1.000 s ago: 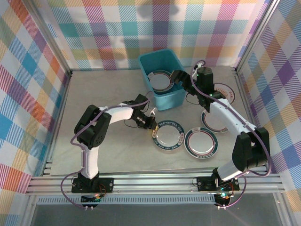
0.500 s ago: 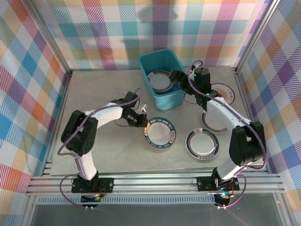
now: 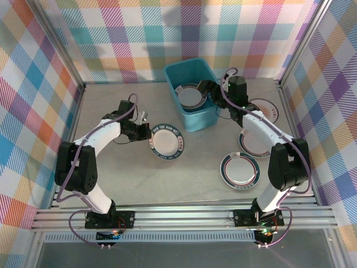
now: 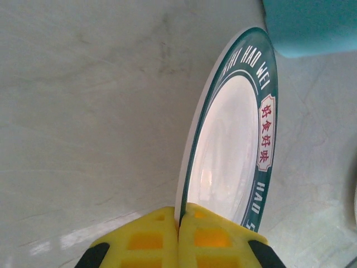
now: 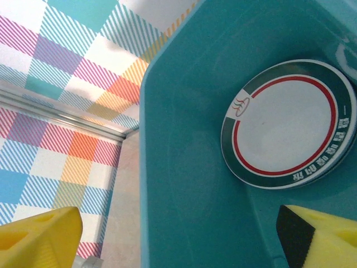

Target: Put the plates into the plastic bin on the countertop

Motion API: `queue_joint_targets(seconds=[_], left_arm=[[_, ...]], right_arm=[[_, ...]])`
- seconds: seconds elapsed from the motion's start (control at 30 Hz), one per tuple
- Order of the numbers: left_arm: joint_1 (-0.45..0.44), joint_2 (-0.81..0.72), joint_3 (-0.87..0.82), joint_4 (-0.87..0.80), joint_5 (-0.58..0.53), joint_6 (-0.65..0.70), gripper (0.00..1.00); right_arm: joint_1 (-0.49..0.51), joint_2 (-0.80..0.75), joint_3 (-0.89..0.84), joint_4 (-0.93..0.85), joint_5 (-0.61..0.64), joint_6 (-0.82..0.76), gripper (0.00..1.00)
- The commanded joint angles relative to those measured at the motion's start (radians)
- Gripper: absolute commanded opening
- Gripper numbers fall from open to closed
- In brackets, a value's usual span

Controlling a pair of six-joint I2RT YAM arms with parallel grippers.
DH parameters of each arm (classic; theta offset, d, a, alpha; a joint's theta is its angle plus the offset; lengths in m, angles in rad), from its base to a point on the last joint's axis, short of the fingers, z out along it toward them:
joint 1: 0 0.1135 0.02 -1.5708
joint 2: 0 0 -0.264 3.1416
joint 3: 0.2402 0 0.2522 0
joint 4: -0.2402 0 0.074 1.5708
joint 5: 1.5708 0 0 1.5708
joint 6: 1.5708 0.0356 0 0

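My left gripper [image 3: 148,133] is shut on the rim of a white plate with a dark teal lettered rim [image 3: 166,140], held left of the plastic bin [image 3: 199,119] above the countertop [image 3: 111,106]. In the left wrist view the plate [image 4: 234,128] stands edge-on, with my left gripper [image 4: 181,215] clamped on its rim. Inside the bin lie stacked plates [image 3: 189,96], the top one dark-rimmed with a red ring [image 5: 290,123]. My right gripper [image 3: 205,90] hovers open over the bin's right side; in its wrist view the right gripper [image 5: 178,240] holds nothing above the bin [image 5: 195,167].
A teal-rimmed plate [image 3: 240,169] lies at the front right. Another plate [image 3: 254,144] lies partly under my right arm. An orange-centred plate [image 3: 266,106] lies near the right rail. Plaid walls and aluminium rails frame the countertop.
My left arm has swung left and back, carrying the plate from in front of the bin to its left. The right gripper has edged left over the bin.
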Motion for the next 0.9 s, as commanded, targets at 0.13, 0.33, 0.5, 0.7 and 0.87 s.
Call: queue_joint_targets(seconds=[0.13, 0.33, 0.5, 0.7, 0.87], left_arm=[[0.112, -0.111, 0.007, 0.022, -0.005, -0.024, 0.00], [0.175, -0.147, 0.013, 0.085, -0.001, -0.080, 0.00], [0.220, -0.191, 0.027, 0.131, -0.029, -0.142, 0.00], [0.239, -0.228, 0.082, 0.217, -0.009, -0.228, 0.00], [0.239, -0.219, 0.156, 0.298, 0.032, -0.286, 0.00]], right_arm=[[-0.008, 0.033, 0.078, 0.015, -0.051, 0.012, 0.88], [-0.008, 0.054, 0.112, -0.006, -0.071, 0.015, 0.88], [-0.008, 0.073, 0.142, -0.021, -0.093, 0.004, 0.86], [-0.007, 0.099, 0.200, -0.045, -0.128, -0.039, 0.81], [-0.007, 0.129, 0.282, -0.093, -0.187, -0.115, 0.78]])
